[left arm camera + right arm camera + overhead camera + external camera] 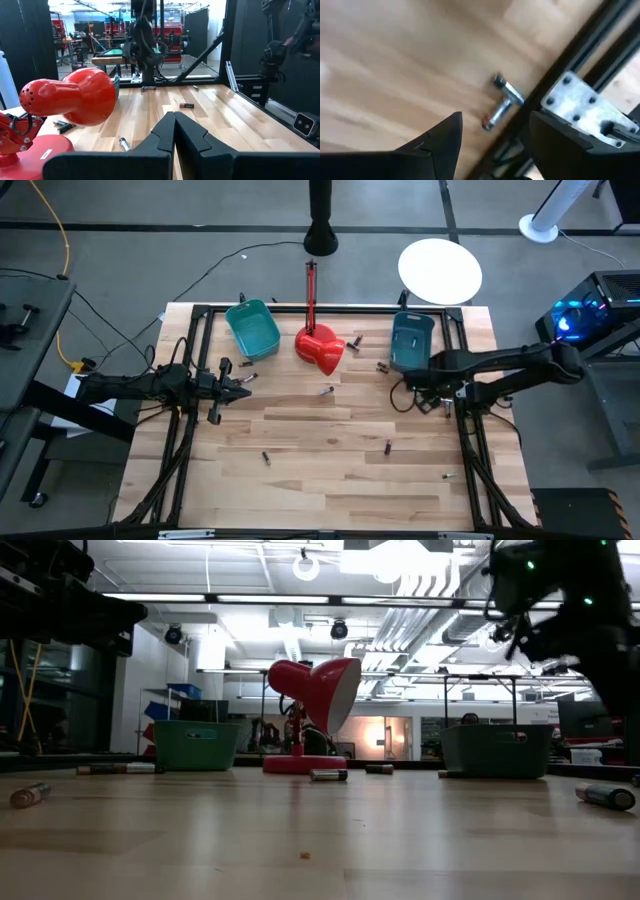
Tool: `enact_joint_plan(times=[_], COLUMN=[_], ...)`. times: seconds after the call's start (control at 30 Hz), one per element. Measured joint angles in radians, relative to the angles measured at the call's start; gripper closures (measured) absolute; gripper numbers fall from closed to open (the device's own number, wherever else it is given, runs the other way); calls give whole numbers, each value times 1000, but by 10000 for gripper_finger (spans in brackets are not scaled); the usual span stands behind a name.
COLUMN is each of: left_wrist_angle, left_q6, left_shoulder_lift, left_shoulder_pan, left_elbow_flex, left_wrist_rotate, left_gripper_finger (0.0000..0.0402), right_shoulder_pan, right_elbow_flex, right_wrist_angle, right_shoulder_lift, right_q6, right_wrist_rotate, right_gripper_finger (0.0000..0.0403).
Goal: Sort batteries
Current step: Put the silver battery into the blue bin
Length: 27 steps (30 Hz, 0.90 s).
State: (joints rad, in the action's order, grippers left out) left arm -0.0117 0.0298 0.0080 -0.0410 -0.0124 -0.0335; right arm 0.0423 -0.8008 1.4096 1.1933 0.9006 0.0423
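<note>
Right end effector (492, 150) partly open, empty; two batteries (501, 102) on table just beyond fingertips.

No text, number, brand or sign could be read in any view. A small white label (46, 154) was seen on the red lamp base (30, 155) in the left wrist view, but its print was too small to be made out. A handle slot was seen on the left teal bin (196, 744) in the low view, and no wording could be read there either. No marking could be made out on the batteries (502, 102).
</note>
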Motion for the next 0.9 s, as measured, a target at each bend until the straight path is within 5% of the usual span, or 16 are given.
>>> enact_joint_plan(times=[0.57,0.9], left_wrist_angle=[-1,0], left_q6=[0,0], left_shoulder_lift=[0,0], left_shoulder_pan=[0,0], left_elbow_flex=[0,0], left_wrist_rotate=[0,0], left_gripper_finger=[401,402], right_shoulder_pan=[89,89], right_elbow_flex=[-2,-3], right_wrist_angle=[8,-72], right_shoulder_lift=[450,663], right_q6=[-564,-714], right_wrist_rotate=[7,55], right_gripper_finger=[208,208])
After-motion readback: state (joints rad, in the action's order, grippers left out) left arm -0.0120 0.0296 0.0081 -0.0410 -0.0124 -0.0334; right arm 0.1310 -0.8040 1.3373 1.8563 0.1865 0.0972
